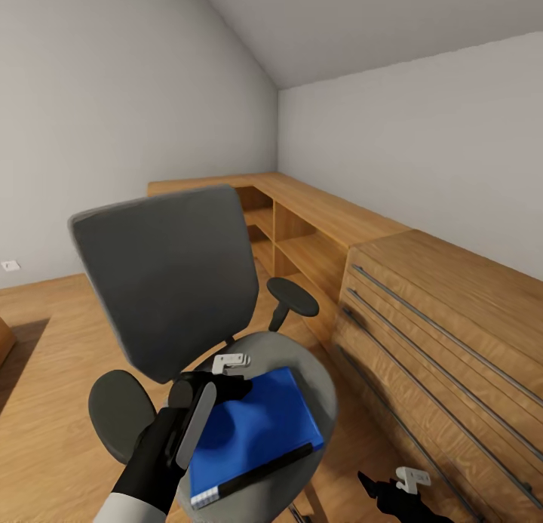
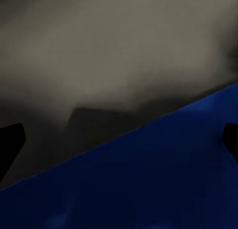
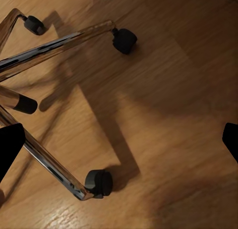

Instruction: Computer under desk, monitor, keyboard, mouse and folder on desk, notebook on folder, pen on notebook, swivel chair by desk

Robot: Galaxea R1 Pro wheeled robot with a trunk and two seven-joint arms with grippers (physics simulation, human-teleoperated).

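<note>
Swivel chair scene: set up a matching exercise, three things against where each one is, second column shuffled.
Things:
1. bright blue flat folder
2. black chair casters
3. light wooden drawer cabinet

Places:
A. on the wooden floor
B. against the wall, beside the grey swivel chair
C. lying on the chair's grey seat

Pairs: 1-C, 2-A, 3-B

bright blue folder [image 1: 253,425], grey swivel chair [image 1: 170,281].
</note>
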